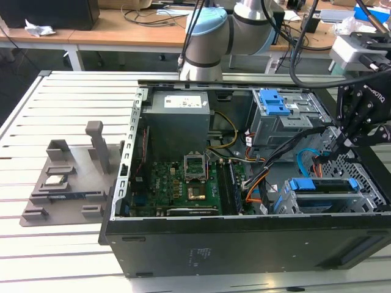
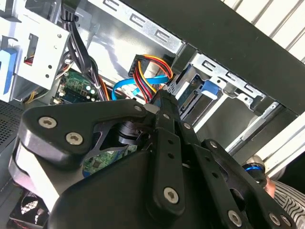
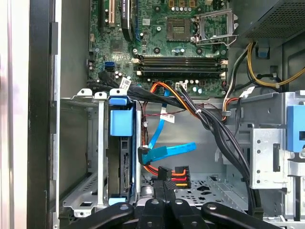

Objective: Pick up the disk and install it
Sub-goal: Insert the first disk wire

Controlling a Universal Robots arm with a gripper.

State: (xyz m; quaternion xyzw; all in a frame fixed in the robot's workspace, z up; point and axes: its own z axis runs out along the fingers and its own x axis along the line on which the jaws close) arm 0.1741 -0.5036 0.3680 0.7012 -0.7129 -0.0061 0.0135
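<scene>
The disk (image 3: 119, 162) stands on edge inside the grey drive cage (image 3: 78, 152) of the open computer case, with its blue carrier frame (image 3: 119, 121) at the slot's mouth. In the exterior view the disk (image 1: 324, 190) lies in the cage at the case's near corner on the exterior view's right. My black gripper (image 1: 340, 145) hangs above the case just behind that cage. The fingers (image 3: 159, 191) are pressed together, shut on nothing, beside the disk's bay. The gripper's tip (image 2: 164, 101) sits close to a black power plug (image 3: 174, 171) with red, yellow and orange wires.
A blue flat cable (image 3: 167, 150) and black cable bundle (image 3: 224, 138) cross the space by the gripper. A second cage with a blue latch (image 1: 275, 101), the power supply (image 1: 177, 119) and motherboard (image 1: 183, 183) fill the case. A grey fixture (image 1: 67, 177) holds a small chip (image 1: 55, 180).
</scene>
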